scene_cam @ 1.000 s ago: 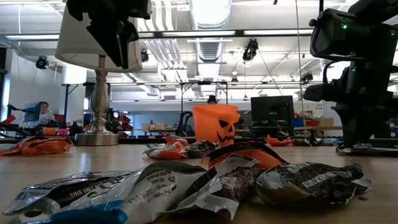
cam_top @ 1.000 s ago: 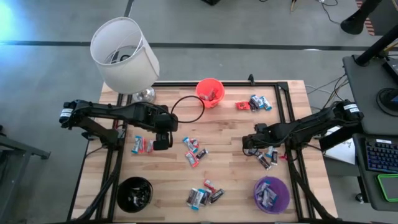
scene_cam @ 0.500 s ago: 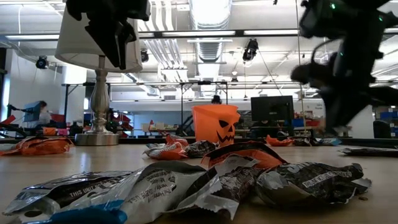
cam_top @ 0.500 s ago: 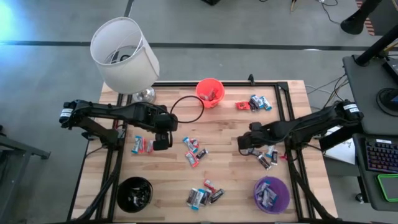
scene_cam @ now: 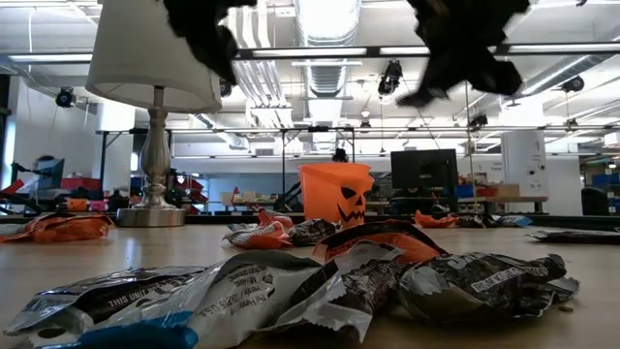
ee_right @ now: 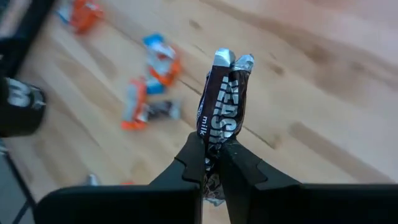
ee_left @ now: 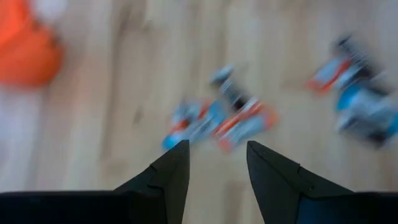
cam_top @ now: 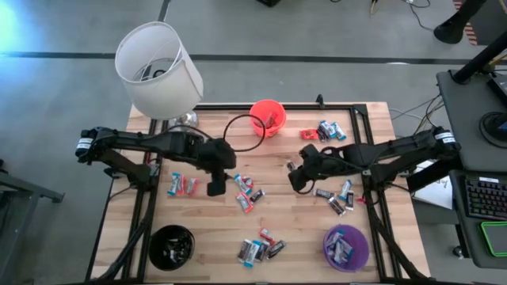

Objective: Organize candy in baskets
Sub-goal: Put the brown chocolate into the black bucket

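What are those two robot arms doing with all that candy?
They are sorting candy into baskets. The right gripper is pinching a dark brown candy bar and holding it above the middle of the table. The left gripper is open and empty, hovering over a little pile of candies. More candy lies scattered around.

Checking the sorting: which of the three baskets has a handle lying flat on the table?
None of them; the dark hoop near the orange basket is the left arm's cable. The purple basket and black basket show none.
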Controlling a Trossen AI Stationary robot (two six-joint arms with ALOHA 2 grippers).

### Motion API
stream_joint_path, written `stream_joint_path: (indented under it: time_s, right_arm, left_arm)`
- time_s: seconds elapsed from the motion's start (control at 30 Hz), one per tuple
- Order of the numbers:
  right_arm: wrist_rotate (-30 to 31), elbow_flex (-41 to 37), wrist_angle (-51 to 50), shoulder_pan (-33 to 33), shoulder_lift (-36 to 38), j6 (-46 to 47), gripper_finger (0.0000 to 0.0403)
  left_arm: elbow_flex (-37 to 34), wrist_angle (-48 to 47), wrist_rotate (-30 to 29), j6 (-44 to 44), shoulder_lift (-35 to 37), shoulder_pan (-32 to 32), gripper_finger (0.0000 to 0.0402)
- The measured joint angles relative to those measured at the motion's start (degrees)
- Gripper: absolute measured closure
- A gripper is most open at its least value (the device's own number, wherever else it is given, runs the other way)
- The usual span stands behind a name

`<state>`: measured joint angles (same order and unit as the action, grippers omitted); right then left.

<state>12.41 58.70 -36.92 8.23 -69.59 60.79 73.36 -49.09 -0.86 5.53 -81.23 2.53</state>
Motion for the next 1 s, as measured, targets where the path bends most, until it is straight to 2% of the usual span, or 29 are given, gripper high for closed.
stream_joint_path:
  time_s: [0.17,0.33,0.73,1.0]
  right_arm:
    - [0.93,6.56,-0.07,0.62,-3.02,-5.41,0.0381]
    - [0.88,12.89,-0.04,2.51,-6.75,-9.81,0.0381]
    - [1.14,25.36,-0.53,6.47,-13.7,-19.72,0.0381]
    - [1.13,27.16,-0.26,6.8,-13.93,-23.71,0.0381]
  left_arm:
    - [0.0,9.94,8.77,0.0,0.0,0.01,0.026]
    - [0.0,17.77,13.24,2.03,0.0,0.02,0.026]
    - [0.0,23.72,13.63,12.85,0.0,0.02,0.026]
    - [0.0,29.85,14.01,16.64,0.0,0.02,0.026]
